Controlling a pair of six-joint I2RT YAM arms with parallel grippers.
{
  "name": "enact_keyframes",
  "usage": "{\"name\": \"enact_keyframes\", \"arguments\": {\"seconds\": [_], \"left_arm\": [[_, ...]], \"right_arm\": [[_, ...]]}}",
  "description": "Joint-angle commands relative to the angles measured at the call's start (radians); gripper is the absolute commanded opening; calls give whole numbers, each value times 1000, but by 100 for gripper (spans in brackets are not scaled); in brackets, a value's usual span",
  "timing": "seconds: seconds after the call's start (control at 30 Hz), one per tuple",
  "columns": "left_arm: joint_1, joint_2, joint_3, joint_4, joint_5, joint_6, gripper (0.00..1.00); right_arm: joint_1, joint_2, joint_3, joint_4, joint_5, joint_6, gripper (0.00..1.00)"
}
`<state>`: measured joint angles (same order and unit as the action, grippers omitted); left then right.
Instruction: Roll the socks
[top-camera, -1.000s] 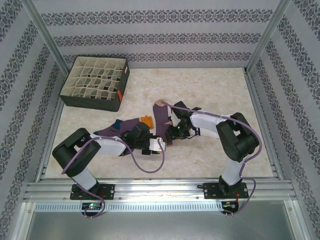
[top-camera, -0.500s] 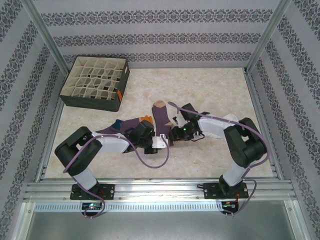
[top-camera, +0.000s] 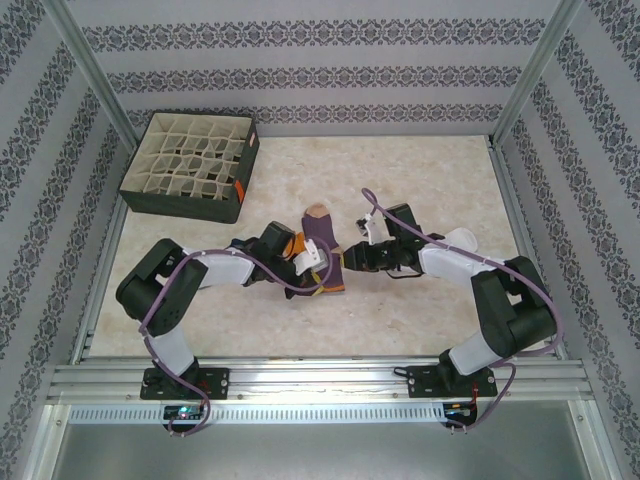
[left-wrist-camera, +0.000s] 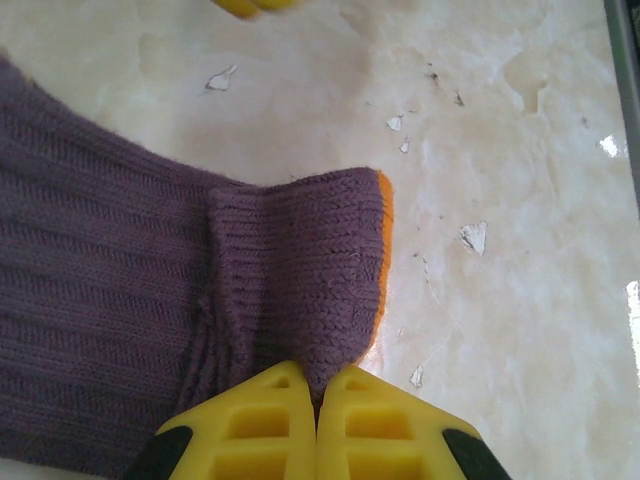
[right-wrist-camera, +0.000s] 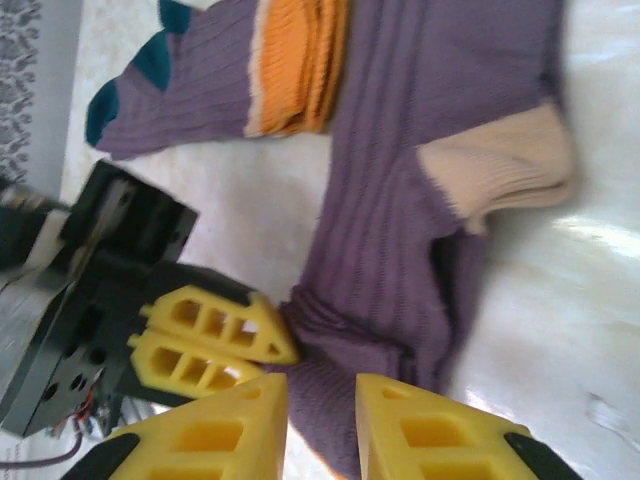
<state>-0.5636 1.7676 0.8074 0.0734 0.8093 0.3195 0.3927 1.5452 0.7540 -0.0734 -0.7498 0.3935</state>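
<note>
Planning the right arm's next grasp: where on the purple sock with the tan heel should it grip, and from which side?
Probably the bunched cuff end, right beside the left gripper's pinch, coming in from the right gripper's side. That fold stands up thick; the rest of the purple sock lies flat on the table.

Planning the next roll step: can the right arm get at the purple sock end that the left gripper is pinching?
Probably yes. The right gripper sits at that bunched end of the purple sock, beside the left gripper, jaws apart, nothing blocking it.
</note>
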Motion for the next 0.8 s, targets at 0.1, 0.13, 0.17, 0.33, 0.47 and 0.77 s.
{"name": "enact_keyframes", "arguments": {"seconds": [0.1,0.13,0.17,0.33,0.47,0.77], "left_arm": [[53,58,64,-86,115,-114,0],[63,69,73,-96,121,-127,0],[71,79,80,-104,128,-140,0],[108,126,109,-140,175,-197,0],[132,158,107,-96,196,-287,0],[158,207,114,-23,217,-418,0]], "right_arm": [[36,110,14,61,-107,-53,37],[39,124,24,60,-114,-59,38],[42,134,30,57,-114,-64,39],[50,188,63,21,-106,-107,42],[61,209,82,-18,-95,-153,43],[128,225,132,-112,10,-273,42]]}}
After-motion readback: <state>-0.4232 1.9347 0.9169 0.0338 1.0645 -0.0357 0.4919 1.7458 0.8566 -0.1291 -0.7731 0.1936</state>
